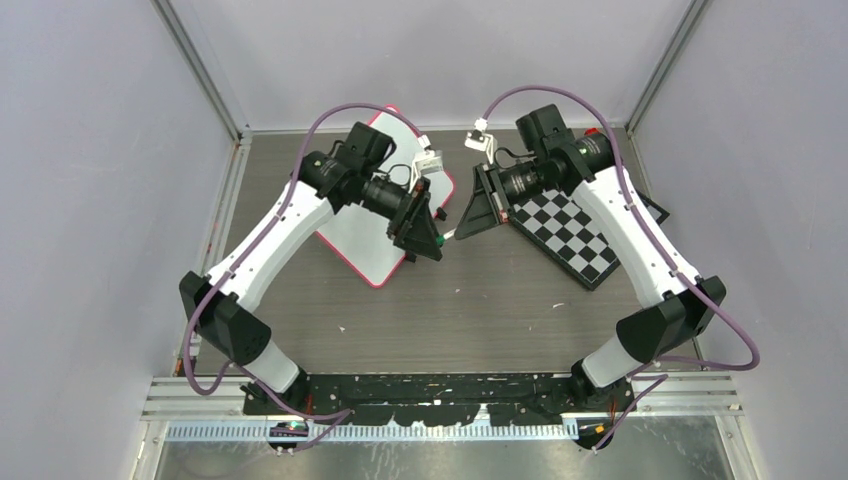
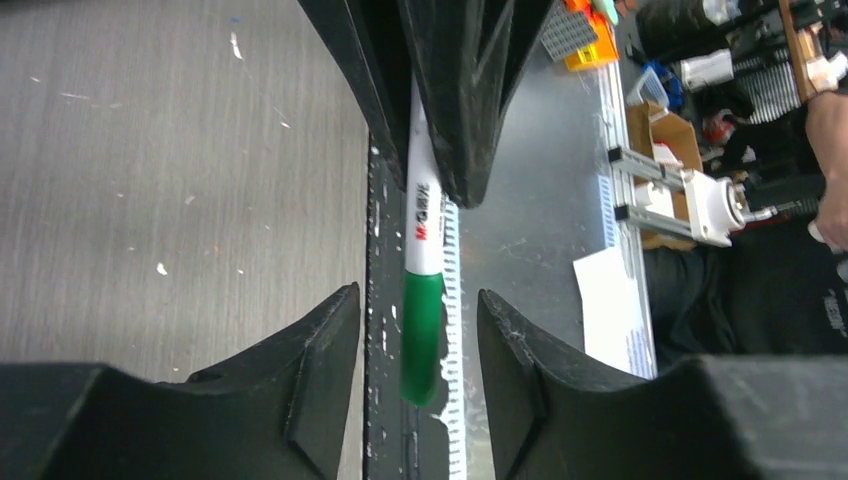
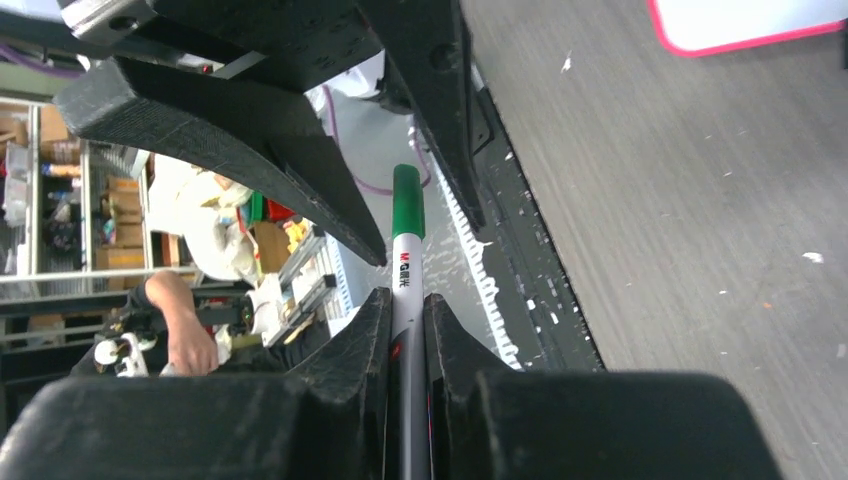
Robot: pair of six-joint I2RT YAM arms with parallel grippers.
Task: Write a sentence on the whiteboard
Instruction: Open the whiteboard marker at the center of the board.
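1. Right gripper (image 3: 405, 298): clenched on the white barrel of the marker (image 3: 404, 262), with a finger pressed to the barrel on each side.
2. Left gripper (image 2: 418, 298): released. Its jaws stand apart on either side of the green cap (image 2: 422, 340), with a gap on each side, and it grasps nothing.
3. Governing relation: in the left wrist view the marker's long axis runs from 12 to 6 o'clock, and the capped end at 6 o'clock points into the left gripper. In the top view the two grippers meet nose to nose above the counter (image 1: 480, 300), and the axis lies roughly along the 9–3 line. The left gripper is nearer the cap. The coming move is probably to close on the cap and pull along that axis.
4. Whiteboard (image 1: 365, 240): flat on the counter at about 9 o'clock from the meeting point, partly beneath the left arm. Its visible surface is bare, so the sentence appears not yet begun.
5. Checkered board (image 1: 575, 235): at about 3 o'clock, partly beneath the right arm and well apart from the whiteboard.
6. Obstruction: nothing lies between the cap and the left jaws. The left arm overhangs the whiteboard and may hinder writing.
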